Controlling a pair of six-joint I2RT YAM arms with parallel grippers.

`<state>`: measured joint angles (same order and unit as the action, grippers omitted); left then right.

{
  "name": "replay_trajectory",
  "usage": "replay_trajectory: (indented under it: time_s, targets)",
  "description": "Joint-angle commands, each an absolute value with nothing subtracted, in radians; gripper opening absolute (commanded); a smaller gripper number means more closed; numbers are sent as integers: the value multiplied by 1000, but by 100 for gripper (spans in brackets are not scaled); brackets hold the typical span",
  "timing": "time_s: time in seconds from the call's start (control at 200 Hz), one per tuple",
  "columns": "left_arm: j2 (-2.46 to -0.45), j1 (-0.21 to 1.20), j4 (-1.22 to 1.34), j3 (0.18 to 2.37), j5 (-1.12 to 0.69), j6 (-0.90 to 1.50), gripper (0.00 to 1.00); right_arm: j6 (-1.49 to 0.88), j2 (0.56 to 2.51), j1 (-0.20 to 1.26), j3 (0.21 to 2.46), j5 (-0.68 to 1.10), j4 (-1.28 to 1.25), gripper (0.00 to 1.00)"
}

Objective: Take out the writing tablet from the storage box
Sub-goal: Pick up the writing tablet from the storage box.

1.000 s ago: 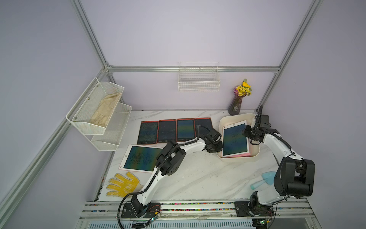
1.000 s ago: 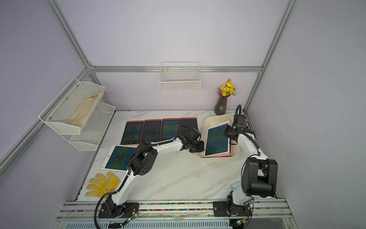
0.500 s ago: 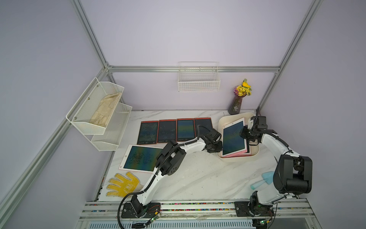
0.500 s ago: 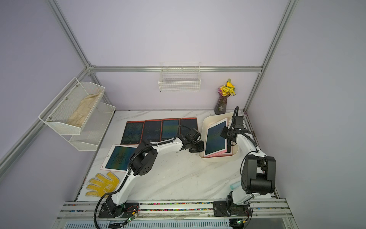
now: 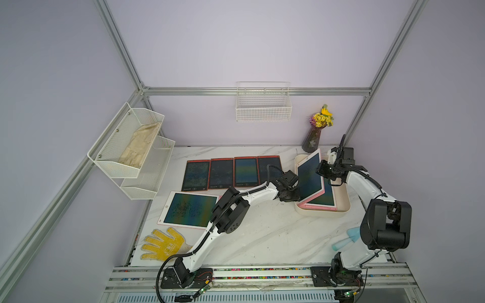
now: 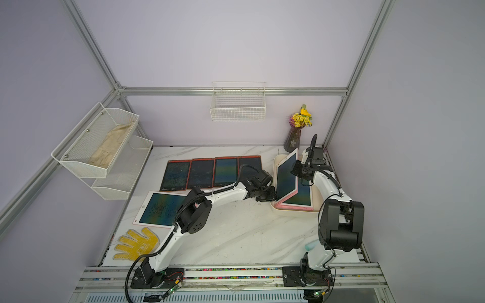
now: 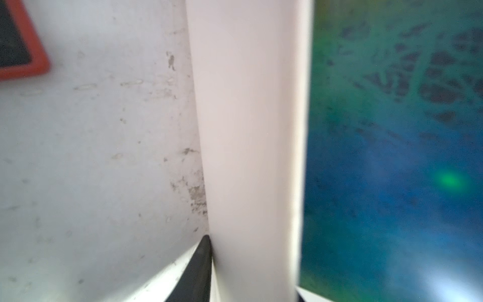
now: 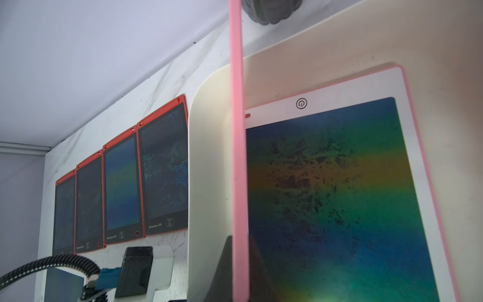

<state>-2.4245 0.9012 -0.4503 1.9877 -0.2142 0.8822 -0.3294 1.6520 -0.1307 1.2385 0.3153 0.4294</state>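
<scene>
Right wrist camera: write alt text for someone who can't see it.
The right gripper pinches a pink-edged writing tablet, seen edge-on and tilted up from the storage box. A second tablet lies flat inside the box; four red-framed tablets sit in a row on the marble table.

Tilted tablet (image 5: 309,175) walls off storage box (image 5: 324,212); front tabletop (image 5: 275,236) free.

Seven tablets. Four red tablets (image 5: 221,173) lie in a far row. Three are pink: a left tablet (image 5: 191,210) on the table (image 5: 262,236), then a tilted tablet (image 5: 309,175) and a flat tablet (image 5: 328,199) in the one box (image 5: 343,207) at right. One yellow glove (image 5: 162,244), near left. One basket (image 5: 263,110), one two-tier shelf (image 5: 147,170) with one pale cloth (image 5: 139,147), one vase (image 5: 313,137). Two arms: left arm (image 5: 252,195), right arm (image 5: 363,183). The blue items (image 5: 346,238), near right, are partly hidden and cannot be counted.
</scene>
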Motion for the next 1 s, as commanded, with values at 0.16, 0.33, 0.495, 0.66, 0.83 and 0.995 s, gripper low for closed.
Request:
replay_trajectory:
  time_s: [0.16, 0.33, 0.495, 0.66, 0.83, 0.995]
  targets:
    - [-2412, 948, -449, 2085, -260, 868, 39, -309, 1644, -170, 1241, 309, 472, 0]
    - [-2367, 950, -457, 2081, -240, 845, 45, -321, 1587, -193, 1227, 312, 439, 0]
    - [-2312, 951, -460, 2051, -203, 828, 49, -346, 1542, -206, 1250, 327, 439, 0]
    - [-2269, 951, -461, 2036, -176, 802, 50, -354, 1530, -207, 1279, 341, 451, 0]
    - [-2223, 951, -462, 2019, -155, 771, 51, -352, 1528, -206, 1303, 353, 459, 0]
    - [-2153, 945, -474, 1979, -90, 693, 53, -321, 1529, -206, 1370, 362, 520, 0]
